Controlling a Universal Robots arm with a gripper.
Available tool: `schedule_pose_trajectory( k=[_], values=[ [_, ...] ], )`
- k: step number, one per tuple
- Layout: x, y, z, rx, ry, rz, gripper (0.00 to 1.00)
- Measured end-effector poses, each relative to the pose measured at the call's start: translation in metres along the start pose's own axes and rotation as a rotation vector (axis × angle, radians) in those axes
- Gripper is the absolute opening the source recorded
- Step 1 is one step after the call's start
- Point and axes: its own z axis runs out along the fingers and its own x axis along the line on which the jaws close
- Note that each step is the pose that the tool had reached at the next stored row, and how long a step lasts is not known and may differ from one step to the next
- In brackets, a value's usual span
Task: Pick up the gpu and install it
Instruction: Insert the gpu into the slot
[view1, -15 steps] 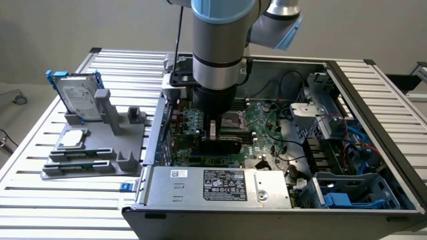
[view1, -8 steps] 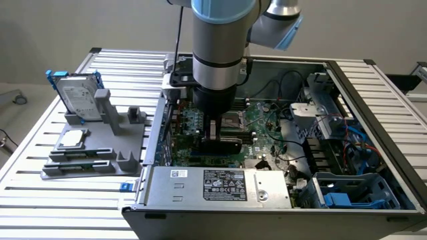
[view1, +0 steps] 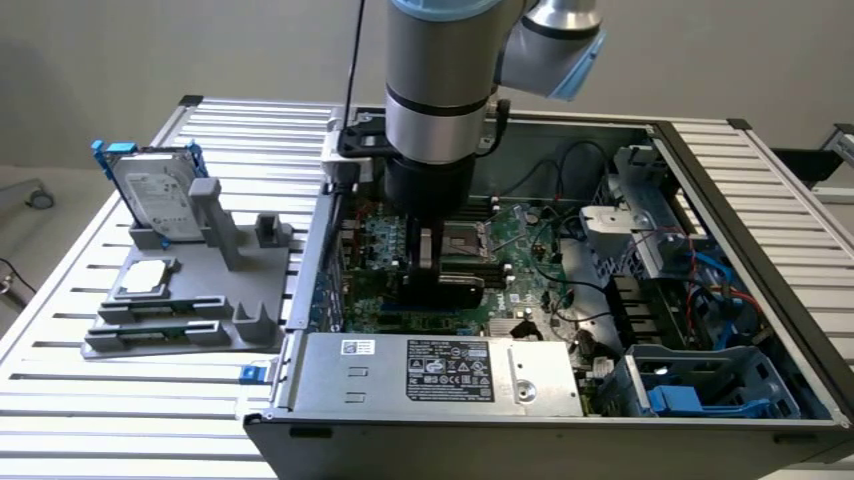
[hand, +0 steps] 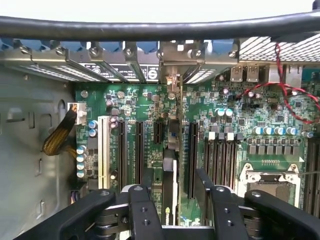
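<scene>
- Exterior view: a grey, silver-banded robot arm (view1: 434, 90) reaches straight down into an open dark metal computer case (view1: 747, 200) lying on a slatted aluminium worktop (view1: 80, 400).
- The jaws are low inside the case, just above the green motherboard (view1: 534, 250).
- The gpu (view1: 447, 290), a thin card with a glossy black shroud, stands on edge on the board directly beneath them.
- A silver power supply box with a black label (view1: 441, 370) fills the near corner of the case, and a blue plastic drive cage (view1: 694, 385) sits toward the exterior view's right.
- On the worktop at the exterior view's left, well apart from the case, is a grey moulded holder (view1: 254, 320).
- The holder carries a silver hard drive in a blue frame (view1: 154, 195), propped upright, and a small square silver processor chip (view1: 144, 278), lying flat.
- Wrist view: the gpu (hand: 169, 170) is seen edge-on, upright between long black expansion slots (hand: 192, 150) on the motherboard (hand: 135, 100).
- Its far end meets the row of silver rear brackets (hand: 172, 55).
- The jaws stand wide, one black finger on each side of the card, with a visible gap on both sides; they grip nothing.
- Whether the card is pressed fully home cannot be told.
- Near it are a white slot (hand: 103, 145), a metal-framed processor socket (hand: 272, 182), red wires (hand: 295, 100) and a yellow-and-black cable bundle (hand: 57, 137).
</scene>
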Motion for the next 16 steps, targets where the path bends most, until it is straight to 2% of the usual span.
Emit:
schedule_pose_trajectory(
  k=[3, 5, 6, 8, 9, 11, 16],
  values=[
    [0.000, 0.0001, -0.0050, -0.0030, -0.0001, 0.000, 0.44],
    [0.000, 0.0002, -0.0078, -0.0044, -0.0001, 0.000, 0.31],
    [0.000, 0.0003, -0.0098, -0.0056, 0.0000, 0.000, 0.31],
    [0.000, 0.0004, -0.0137, -0.0077, 0.0000, 0.000, 0.20],
    [0.000, 0.0004, -0.0151, -0.0085, -0.0002, 0.000, 0.20],
    [0.000, 0.0004, -0.0155, -0.0090, -0.0003, 0.000, 0.11],
    [0.000, 0.0004, -0.0156, -0.0096, 0.0000, 0.000, 0.11]
  ],
)
